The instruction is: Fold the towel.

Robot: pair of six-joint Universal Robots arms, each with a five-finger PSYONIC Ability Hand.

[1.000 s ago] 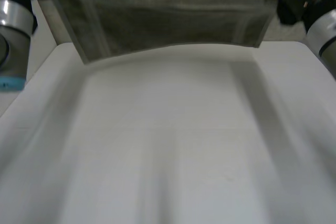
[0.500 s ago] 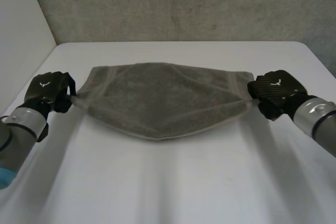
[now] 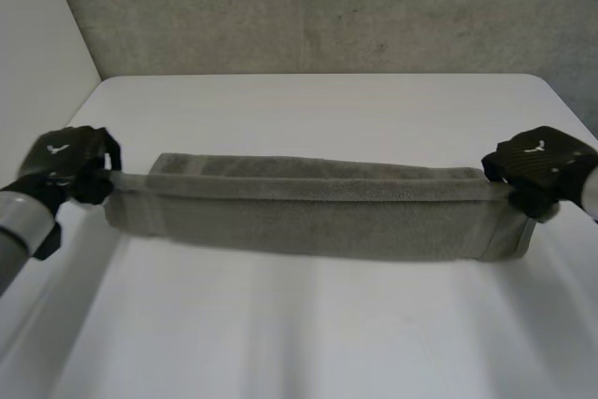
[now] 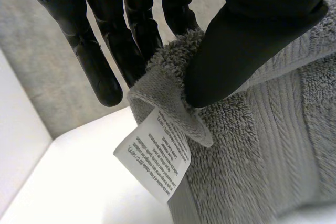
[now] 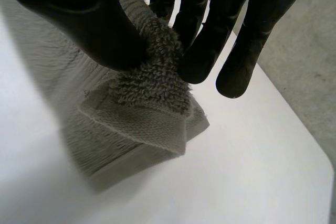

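Illegible print on towel (image 4: 273,145) label (image 4: 153,162)

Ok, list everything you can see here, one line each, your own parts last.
towel: one, grey, folded into a long band, stretched across the table between the two hands
label: one, white with small print, hanging from the towel corner at the left hand
table: one, white, under the towel
wall: one, grey concrete, behind the table
left hand: one, black, pinching the towel's corner at its end
right hand: one, black, pinching the towel's corner at the opposite end
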